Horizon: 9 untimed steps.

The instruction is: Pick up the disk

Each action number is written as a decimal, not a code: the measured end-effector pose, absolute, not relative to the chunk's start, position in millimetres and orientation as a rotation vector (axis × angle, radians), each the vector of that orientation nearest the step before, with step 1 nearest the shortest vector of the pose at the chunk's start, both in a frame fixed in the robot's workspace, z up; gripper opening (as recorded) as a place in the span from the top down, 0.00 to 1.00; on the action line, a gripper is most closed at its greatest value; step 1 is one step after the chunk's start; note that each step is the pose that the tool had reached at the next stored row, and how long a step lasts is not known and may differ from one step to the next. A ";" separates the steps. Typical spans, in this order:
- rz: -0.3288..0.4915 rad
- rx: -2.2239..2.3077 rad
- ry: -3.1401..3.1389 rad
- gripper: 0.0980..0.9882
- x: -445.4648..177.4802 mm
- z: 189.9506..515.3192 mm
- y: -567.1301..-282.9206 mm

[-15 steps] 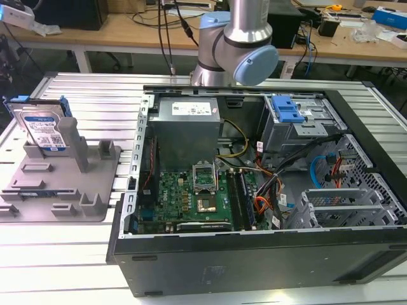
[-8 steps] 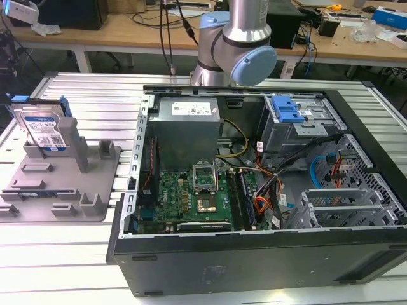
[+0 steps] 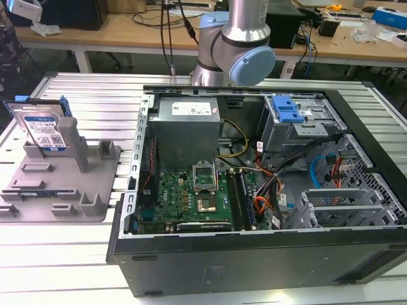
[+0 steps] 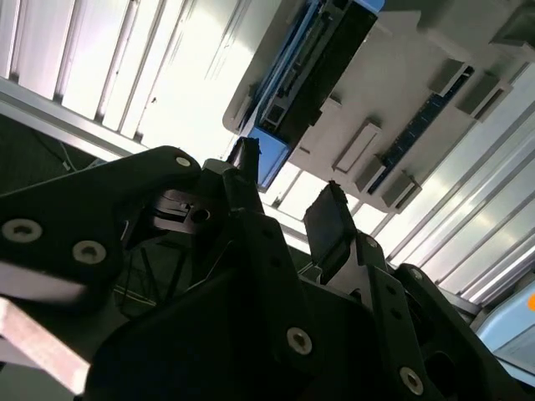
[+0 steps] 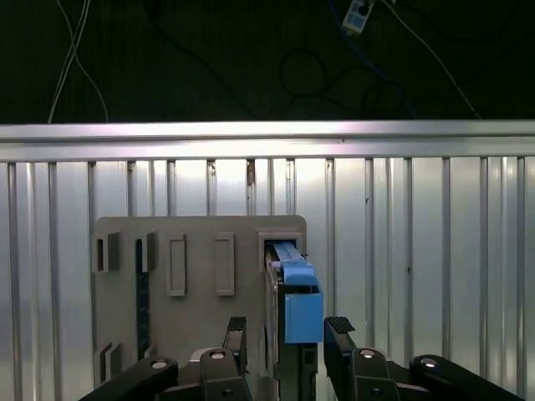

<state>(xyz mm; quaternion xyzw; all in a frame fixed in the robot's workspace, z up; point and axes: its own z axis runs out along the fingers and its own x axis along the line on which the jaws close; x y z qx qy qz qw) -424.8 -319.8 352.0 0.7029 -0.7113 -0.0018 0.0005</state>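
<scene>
The disk (image 3: 43, 129) stands on edge in the grey moulded fixture (image 3: 60, 181) at the exterior view's left, silver with a blue-and-white label and blue side rails. In the first wrist view I look down on its blue rail (image 5: 301, 305) rising from the fixture (image 5: 196, 267). My gripper (image 5: 288, 332) is open, its two black fingertips lined up on either side of the disk's edge and apart from it. In the second wrist view the open gripper (image 4: 288, 190) is short of the disk (image 4: 322, 54) and the fixture (image 4: 393, 117). Nothing is between the fingers.
An open computer case (image 3: 254, 190) with a motherboard, cables and a blue drive-bay bracket (image 3: 286, 109) lies to the exterior view's right of the fixture. The arm (image 3: 236, 47) rises behind it. The slatted metal table ends at an edge (image 5: 267, 130) beyond the fixture.
</scene>
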 end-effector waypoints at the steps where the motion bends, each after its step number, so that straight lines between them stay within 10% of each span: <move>1: -0.006 2.208 -2.234 0.55 -424.8 352.0 -318.5; 9: -0.007 2.207 -2.232 0.55 -425.3 346.3 -311.7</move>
